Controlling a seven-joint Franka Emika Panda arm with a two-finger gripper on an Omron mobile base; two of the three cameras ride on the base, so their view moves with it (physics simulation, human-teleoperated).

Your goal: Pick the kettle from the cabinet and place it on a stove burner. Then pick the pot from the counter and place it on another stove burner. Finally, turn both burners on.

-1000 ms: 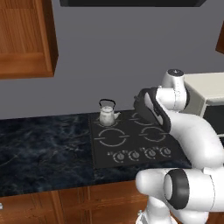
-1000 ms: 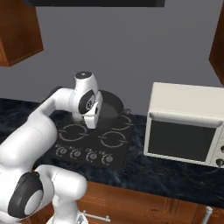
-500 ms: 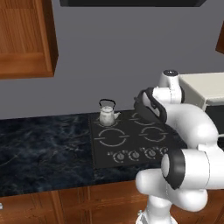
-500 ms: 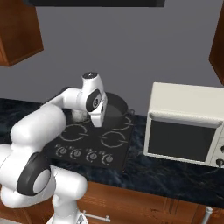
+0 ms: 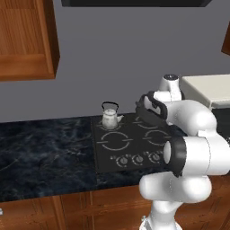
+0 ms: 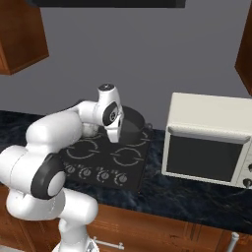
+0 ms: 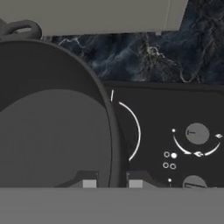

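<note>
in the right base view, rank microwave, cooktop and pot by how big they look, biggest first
1. microwave: largest, though it stands nearer the camera, which flatters it.
2. cooktop: partly hidden by the arm, so its lead over the pot is only likely.
3. pot: smallest showing, held at the gripper and half hidden.

A kitchen: black cooktop (image 5: 130, 141), marble counter (image 5: 45, 152), microwave (image 6: 209, 140).

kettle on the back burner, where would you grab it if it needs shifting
By the tall black arched handle at the top of the kettle, coming straight down from above. The arch stands clear over the small body, while the body is rounded with a short spout sticking out, poor for pinching from the side. The hand is now shut on the pot rim.
</note>
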